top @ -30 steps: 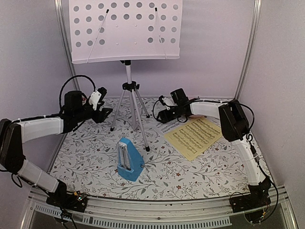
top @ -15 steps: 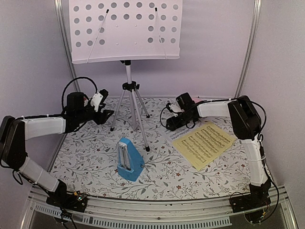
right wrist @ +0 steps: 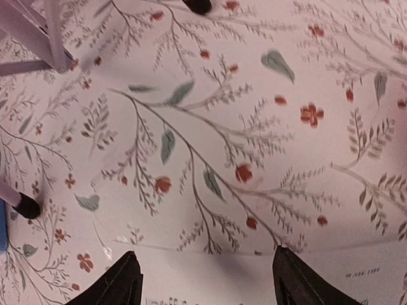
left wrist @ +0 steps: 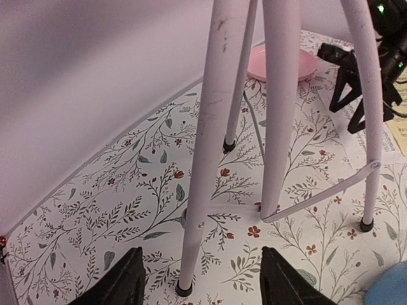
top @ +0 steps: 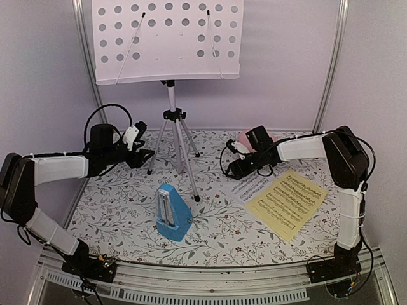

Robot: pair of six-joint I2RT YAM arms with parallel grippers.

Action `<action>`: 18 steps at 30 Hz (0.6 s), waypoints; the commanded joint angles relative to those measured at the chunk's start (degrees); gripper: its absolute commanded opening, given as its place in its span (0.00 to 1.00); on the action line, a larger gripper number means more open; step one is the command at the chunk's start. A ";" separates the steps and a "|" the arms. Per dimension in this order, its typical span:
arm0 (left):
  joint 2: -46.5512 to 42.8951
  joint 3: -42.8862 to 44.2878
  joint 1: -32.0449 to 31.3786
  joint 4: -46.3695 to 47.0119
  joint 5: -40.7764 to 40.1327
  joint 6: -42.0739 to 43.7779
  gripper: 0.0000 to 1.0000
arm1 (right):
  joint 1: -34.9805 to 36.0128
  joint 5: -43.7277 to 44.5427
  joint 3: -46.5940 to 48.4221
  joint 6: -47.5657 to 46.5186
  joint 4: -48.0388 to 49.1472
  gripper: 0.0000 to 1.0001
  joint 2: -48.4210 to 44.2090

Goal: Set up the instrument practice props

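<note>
The pale perforated music stand (top: 166, 41) stands at the back on silver tripod legs (top: 175, 147). A blue metronome (top: 173, 211) sits upright in front of it. At the right a yellow sheet (top: 287, 203) lies flat, overlapping a white sheet (top: 249, 185). My left gripper (top: 141, 152) is open and raised beside the tripod; in the left wrist view the nearest leg (left wrist: 206, 159) stands between the open fingers of the left gripper (left wrist: 202, 279), untouched. My right gripper (top: 232, 168) is open and empty. In the right wrist view the right gripper (right wrist: 203, 276) hovers over the white sheet's far edge (right wrist: 210, 286).
A pink round plate (top: 244, 138) lies behind the right gripper near the back wall, also in the left wrist view (left wrist: 280, 62). Frame posts and walls close in both sides. The floral table cover (top: 121, 197) runs to the metal rail in front.
The right arm has swung right and toward the front. The yellow sheet slid the same way, uncovering more of the white sheet. The left gripper barely moved.
</note>
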 commanded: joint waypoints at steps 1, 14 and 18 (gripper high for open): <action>-0.36 1.02 0.63 -1.79 1.69 1.06 0.63 | 0.05 -9.51 10.11 -2.75 10.35 0.71 2.97; -0.95 -0.27 0.74 -0.49 0.71 -1.50 0.62 | 1.34 -16.37 25.72 -4.55 17.85 0.69 15.07; -0.77 -0.29 0.76 -0.65 0.74 -1.75 0.62 | 1.62 -15.90 28.56 -5.92 18.60 0.66 18.92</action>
